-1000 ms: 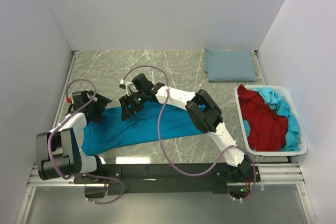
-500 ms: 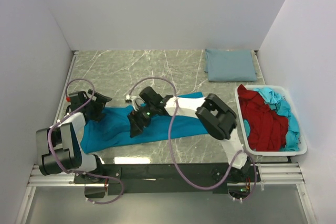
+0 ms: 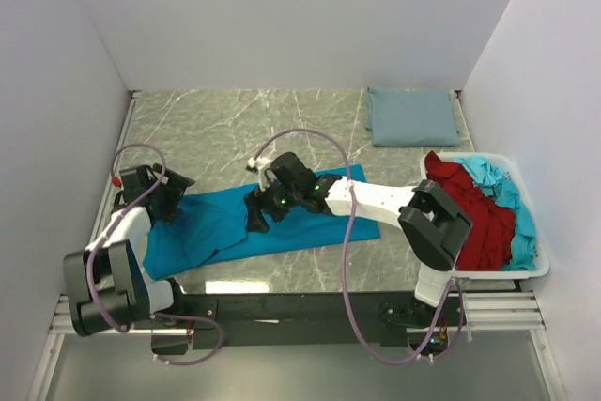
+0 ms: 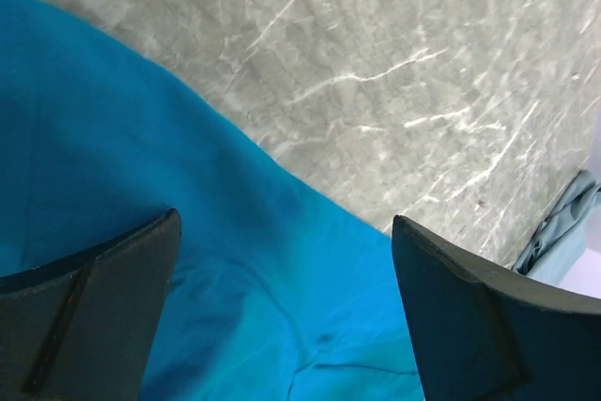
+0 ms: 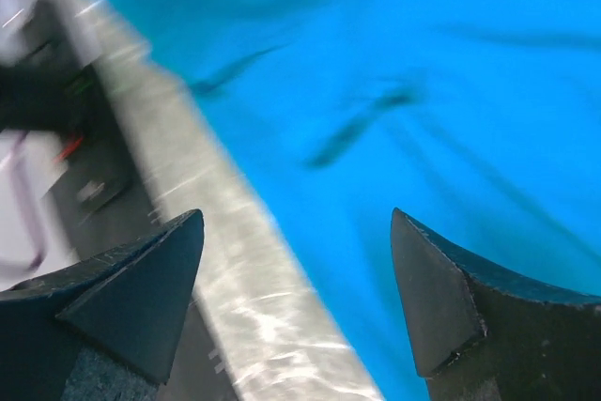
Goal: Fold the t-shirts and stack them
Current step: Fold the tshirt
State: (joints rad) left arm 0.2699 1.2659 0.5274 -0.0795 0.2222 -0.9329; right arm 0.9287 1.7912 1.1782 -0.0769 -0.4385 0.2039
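Lying creased, elongated: teal t-shirt point(image 3: 221, 221).

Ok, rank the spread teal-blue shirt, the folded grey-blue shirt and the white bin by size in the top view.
1. teal-blue shirt, clearly largest
2. white bin
3. folded grey-blue shirt, smallest

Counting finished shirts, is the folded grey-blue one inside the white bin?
No, the folded grey-blue shirt lies flat on the table beyond the white bin, not in it.

Teal-blue t-shirt point(image 5: 423, 91) blurred, edge-cropped in right wrist view
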